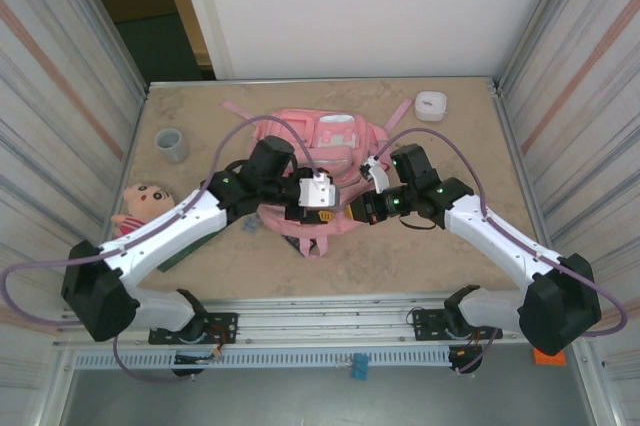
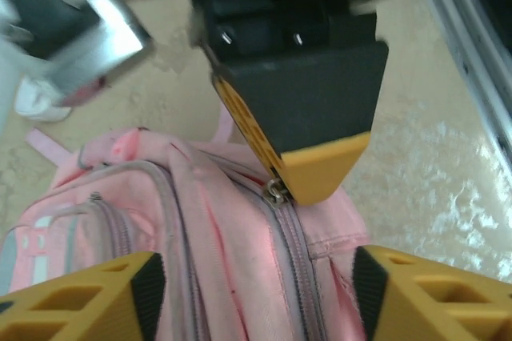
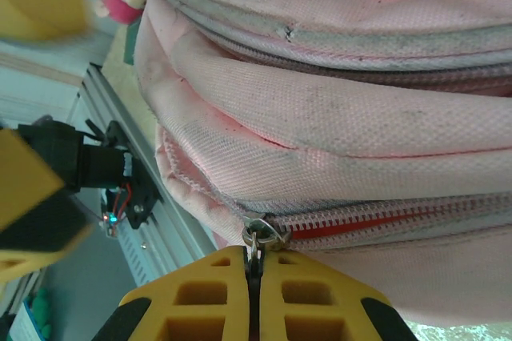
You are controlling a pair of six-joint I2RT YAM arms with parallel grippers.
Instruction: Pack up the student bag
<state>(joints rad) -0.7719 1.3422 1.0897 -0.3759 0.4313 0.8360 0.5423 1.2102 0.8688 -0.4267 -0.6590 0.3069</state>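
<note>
Right claw: the right claw (image 3: 253, 254) is clenched, its yellow pads pressed together on the small metal zipper pull (image 3: 256, 235) at the near end of the bag.
Doll: a small soft doll with a pink body (image 1: 143, 204) lies at the left edge of the beige stone-patterned surface (image 1: 400, 256), beside the left arm.
Left claw: the left claw (image 2: 256, 285) is released, its yellow fingers wide apart above the bag's near end, next to the right claw.
Bag: the large pink fabric backpack with grey zipper lines and white patches (image 1: 350, 151) lies flat mid-surface.
Cup: a small grey cup (image 1: 171, 144) stands upright, far left.
Tub: a small white tub (image 1: 431, 105) sits at the far right corner.
</note>
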